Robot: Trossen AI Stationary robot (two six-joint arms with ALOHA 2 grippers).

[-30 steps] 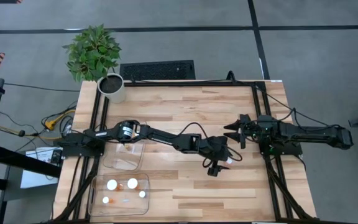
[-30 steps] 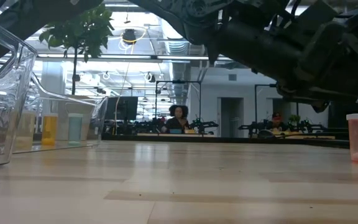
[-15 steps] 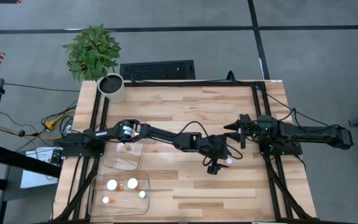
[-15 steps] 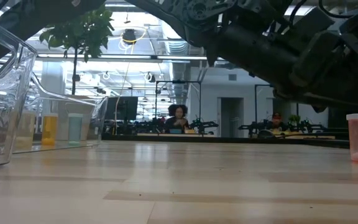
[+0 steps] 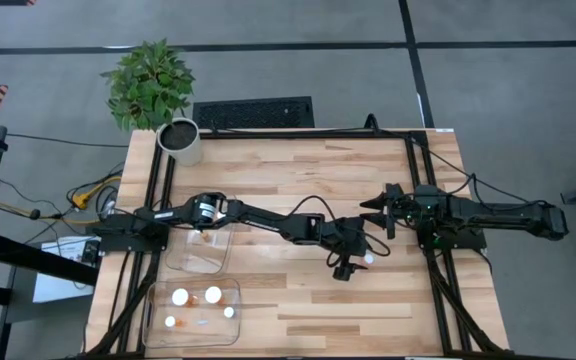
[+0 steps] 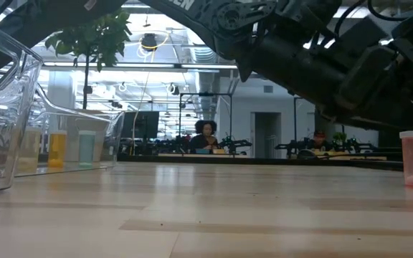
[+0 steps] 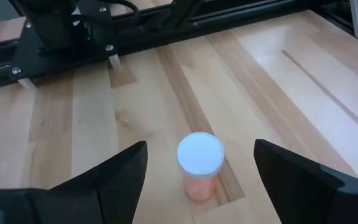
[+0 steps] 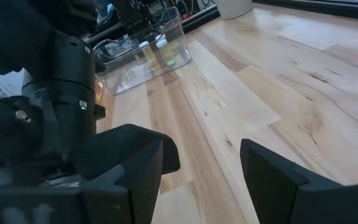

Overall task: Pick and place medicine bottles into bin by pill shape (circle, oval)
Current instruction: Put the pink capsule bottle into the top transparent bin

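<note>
Pale wood table (image 5: 288, 180) across the middle of the high view, with a potted plant (image 5: 153, 90) at its far left corner. Two clear bins on the left side: one (image 5: 200, 250) under the left arm with a bottle near its far end, another (image 5: 193, 312) at the near edge holding about five white-capped bottles. Most of the sorting apparently done, then, judging by that; pill shapes too small to check. Left to do, as far as can be seen: one orange bottle (image 7: 199, 165) with a white cap, upright on the wood right of the table's middle. Left gripper (image 7: 197, 180) reached out over it, fingers spread wide to either side of the cap, not yet touching. Right gripper (image 5: 380, 212) waiting just beside, near the right frame rail, fingers parted and holding nothing.
</note>
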